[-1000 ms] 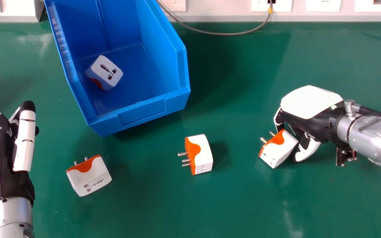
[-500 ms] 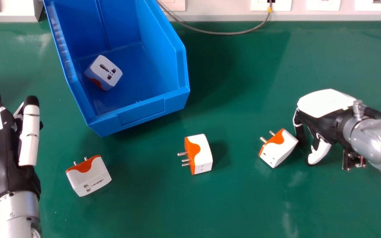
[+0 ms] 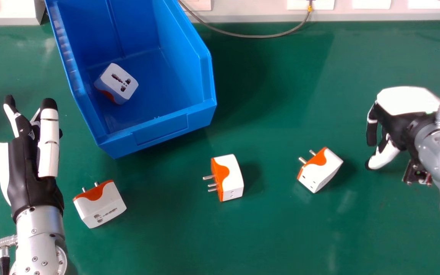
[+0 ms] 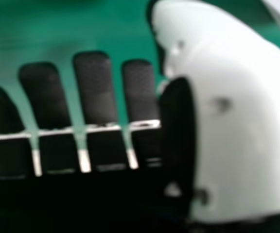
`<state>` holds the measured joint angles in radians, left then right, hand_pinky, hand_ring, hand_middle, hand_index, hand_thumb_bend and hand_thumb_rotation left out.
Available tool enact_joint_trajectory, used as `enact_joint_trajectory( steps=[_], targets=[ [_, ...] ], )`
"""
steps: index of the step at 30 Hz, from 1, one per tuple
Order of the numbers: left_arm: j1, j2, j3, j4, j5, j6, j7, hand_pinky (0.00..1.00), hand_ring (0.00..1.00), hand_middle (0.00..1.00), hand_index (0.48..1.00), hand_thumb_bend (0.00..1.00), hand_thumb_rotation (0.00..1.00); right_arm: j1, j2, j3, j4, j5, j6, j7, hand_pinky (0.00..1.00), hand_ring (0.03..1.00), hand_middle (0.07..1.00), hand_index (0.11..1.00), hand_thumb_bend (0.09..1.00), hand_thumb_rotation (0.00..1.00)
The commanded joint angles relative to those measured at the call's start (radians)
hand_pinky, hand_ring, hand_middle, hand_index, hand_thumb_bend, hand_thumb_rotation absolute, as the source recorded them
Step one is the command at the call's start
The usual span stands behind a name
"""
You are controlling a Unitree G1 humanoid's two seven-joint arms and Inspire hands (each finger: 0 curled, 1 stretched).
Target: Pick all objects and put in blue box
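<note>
The blue box stands at the upper left of the head view, with one white adapter lying inside. On the table are a left adapter, a middle adapter and a right adapter, each white with orange. My right hand is empty, above the table and apart to the right of the right adapter. In the right hand view my right hand has nothing between its fingers and thumb. Left of the left adapter and the box, my left hand is open and holds nothing.
A grey cable loops onto the table's back edge beside the box. White sockets on a pale panel run along the back. Green tabletop lies in front of the adapters.
My right hand has moved away from the right adapter to the right; that adapter stays on the table. My left hand has shifted to the right and slightly toward the back.
</note>
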<state>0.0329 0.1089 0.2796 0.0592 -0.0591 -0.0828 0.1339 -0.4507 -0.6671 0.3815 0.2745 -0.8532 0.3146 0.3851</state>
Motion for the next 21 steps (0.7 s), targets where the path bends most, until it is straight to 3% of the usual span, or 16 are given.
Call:
enact_joint_trajectory(
  steps=[1,6,11,17,21],
  targets=[
    [-0.018,0.005,-0.001,0.001,0.009,-0.014,0.005,0.88,0.92,0.88,0.896,0.44,0.84,0.029,0.000,-0.042,-0.060,0.009,0.032,-0.013,0.59,0.734,0.779,0.765,0.493,0.25],
    [-0.027,0.010,0.002,0.013,0.007,-0.016,0.001,0.88,0.92,0.88,0.895,0.43,0.84,0.112,0.052,-0.110,-0.196,0.032,0.111,-0.057,0.62,0.766,0.814,0.791,0.496,0.26],
    [-0.032,0.015,0.007,0.025,0.004,-0.022,-0.004,0.87,0.92,0.88,0.894,0.43,0.84,0.201,0.150,-0.148,-0.327,0.028,0.190,-0.135,0.63,0.793,0.850,0.803,0.498,0.25],
    [-0.023,0.021,0.009,0.020,0.010,-0.022,-0.007,0.88,0.92,0.88,0.893,0.42,0.83,0.278,0.244,-0.154,-0.407,0.016,0.228,-0.228,0.64,0.785,0.838,0.812,0.499,0.22],
    [-0.009,0.026,0.013,0.012,-0.001,-0.019,-0.017,0.87,0.92,0.88,0.892,0.42,0.83,0.343,0.326,-0.136,-0.431,-0.003,0.234,-0.336,0.64,0.777,0.834,0.812,0.501,0.23]
  ],
)
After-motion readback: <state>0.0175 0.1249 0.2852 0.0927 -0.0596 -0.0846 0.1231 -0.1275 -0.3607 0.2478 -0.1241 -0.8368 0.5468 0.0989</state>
